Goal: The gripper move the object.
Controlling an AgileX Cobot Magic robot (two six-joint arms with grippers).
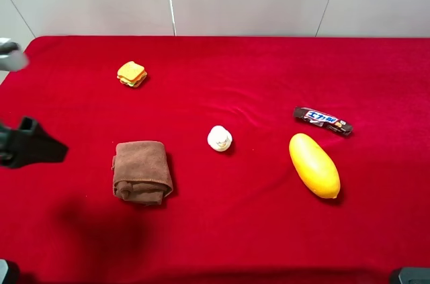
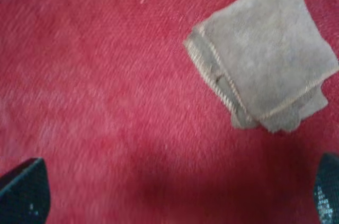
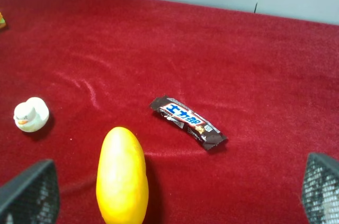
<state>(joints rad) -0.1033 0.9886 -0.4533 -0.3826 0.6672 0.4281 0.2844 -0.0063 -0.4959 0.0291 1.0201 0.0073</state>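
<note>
Lit brightly and evenly from above in the high view, with a broad soft shadow low on the left of the red tabletop [image 1: 269, 244] and tight shadows beside the towel [image 1: 141, 171] and yellow fruit [image 1: 314, 165]. Washed out, pinkish and blurred throughout from the left wrist. Sharper from the right wrist, with sheen on the candy wrapper [image 3: 188, 122]

My left arm [image 1: 32, 146] hovers at the left edge, jaws spread wide; my right jaws gape too
</note>
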